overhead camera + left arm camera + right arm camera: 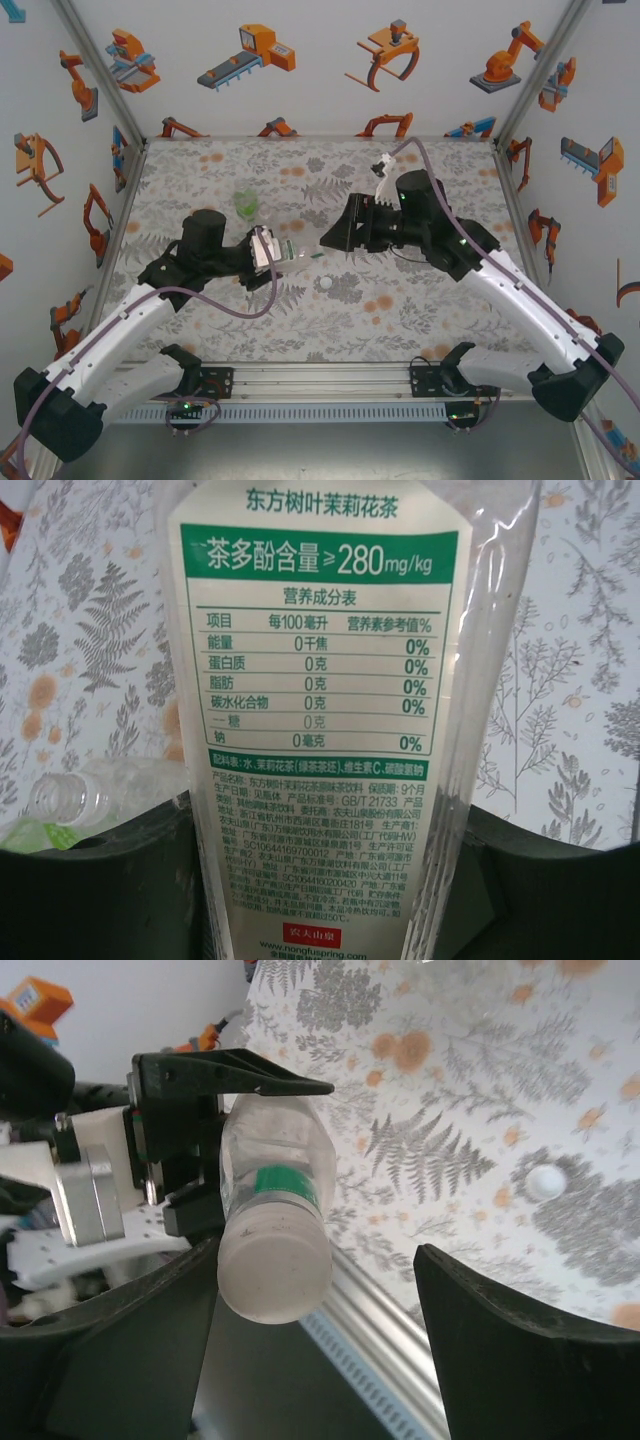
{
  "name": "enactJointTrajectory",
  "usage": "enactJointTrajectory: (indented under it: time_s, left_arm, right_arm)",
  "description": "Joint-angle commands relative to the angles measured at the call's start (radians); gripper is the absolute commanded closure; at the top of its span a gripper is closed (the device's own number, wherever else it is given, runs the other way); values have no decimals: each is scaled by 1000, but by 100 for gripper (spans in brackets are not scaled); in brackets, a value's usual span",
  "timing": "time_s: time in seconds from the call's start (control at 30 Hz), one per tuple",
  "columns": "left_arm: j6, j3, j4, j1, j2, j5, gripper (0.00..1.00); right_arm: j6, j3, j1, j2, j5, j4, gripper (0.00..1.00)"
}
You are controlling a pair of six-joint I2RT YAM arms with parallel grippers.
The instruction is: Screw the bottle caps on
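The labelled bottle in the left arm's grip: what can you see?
The labelled bottle is clear plastic, wrapped in a pale label with green bands and Chinese nutrition facts. A white cap sits on its neck. It is held tilted over the table, the left gripper clamped around its body, its capped end between the open fingers of the right gripper.

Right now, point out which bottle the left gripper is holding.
The labelled clear bottle, clamped in the left gripper with a white cap on its neck. The green-tinted bottle sits free on the table farther back.
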Motion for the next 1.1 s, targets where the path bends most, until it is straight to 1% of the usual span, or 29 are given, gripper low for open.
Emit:
enactJointTrajectory:
  time_s: [0.0, 0.13, 0.2, 0.23, 0.33, 0.4, 0.53, 0.73, 0.83, 0.97, 1.07]
  left_arm:
    - [10, 43, -17, -1, 6, 122, 100]
    - [36, 70, -85, -1, 30, 207, 100]
    - [57, 86, -127, -1, 49, 253, 100]
    - [66, 95, -144, -1, 56, 269, 100]
    - [86, 124, -205, -1, 84, 321, 100]
    - [92, 138, -231, -1, 99, 347, 100]
    - [96, 145, -245, -1, 108, 372, 100]
    - [101, 143, -249, -1, 105, 374, 100]
    - [101, 142, -249, -1, 106, 379, 100]
    - [99, 144, -249, -1, 109, 384, 100]
    - [101, 143, -251, -1, 110, 383, 100]
  right_arm:
    - [-287, 68, 4, -45, 8, -77, 30]
    - [-526, 75, 4, -94, -76, -60, 29]
    - [-746, 57, 4, -121, -231, -59, 31]
    - [-843, 48, 6, -133, -281, -66, 32]
    - [-1117, 18, 6, -170, -397, -92, 32]
    - [-1234, 2, 7, -184, -438, -95, 32]
    - [-1321, 2, 6, -170, -493, -94, 32]
    - [-1329, -25, 6, -150, -530, -42, 34]
    - [-1327, -26, 7, -144, -537, -29, 37]
    - [-1327, -26, 8, -139, -539, -15, 44]
    - [-1325, -25, 7, -135, -546, -13, 46]
